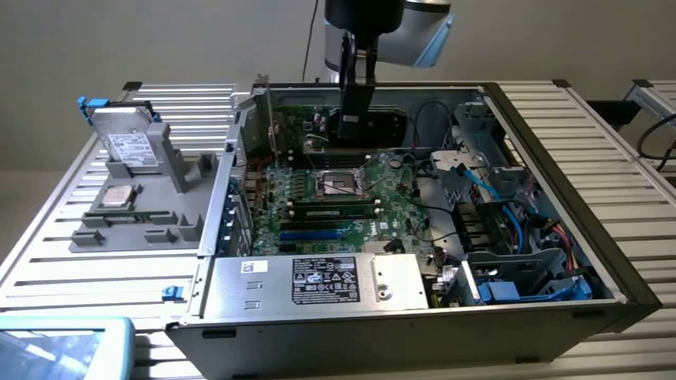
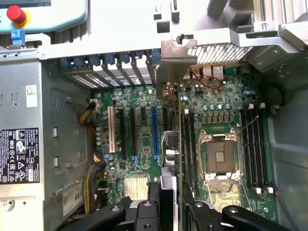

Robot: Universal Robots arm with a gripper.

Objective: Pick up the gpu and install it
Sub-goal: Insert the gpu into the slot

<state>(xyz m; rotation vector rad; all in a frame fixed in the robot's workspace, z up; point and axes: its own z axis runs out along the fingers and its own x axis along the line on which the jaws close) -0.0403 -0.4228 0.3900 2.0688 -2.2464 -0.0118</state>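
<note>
My gripper point(image 1: 357, 83) hangs over the far part of the open computer case point(image 1: 571, 261), shut on the gpu point(image 1: 352, 127). The card is held on edge and points down toward the green motherboard point(image 1: 338, 198). In the wrist view the black fingers point(image 2: 144, 211) clamp the gpu point(image 2: 172, 144), which is seen edge-on. Its silver end bracket point(image 2: 174, 67) reaches the case's rear slot openings. The card sits just beside the long blue slot point(image 2: 155, 134), on the side toward the processor socket point(image 2: 219, 156). I cannot tell whether its lower edge touches the board.
A silver power supply point(image 1: 317, 281) fills the case's near end. Blue and black cables point(image 1: 507, 210) crowd the exterior view's right side. A grey tray point(image 1: 138, 222) outside holds a hard drive point(image 1: 132, 146), a processor point(image 1: 116, 196) and a memory stick point(image 1: 132, 214). A pendant with a red button point(image 2: 16, 13) lies nearby.
</note>
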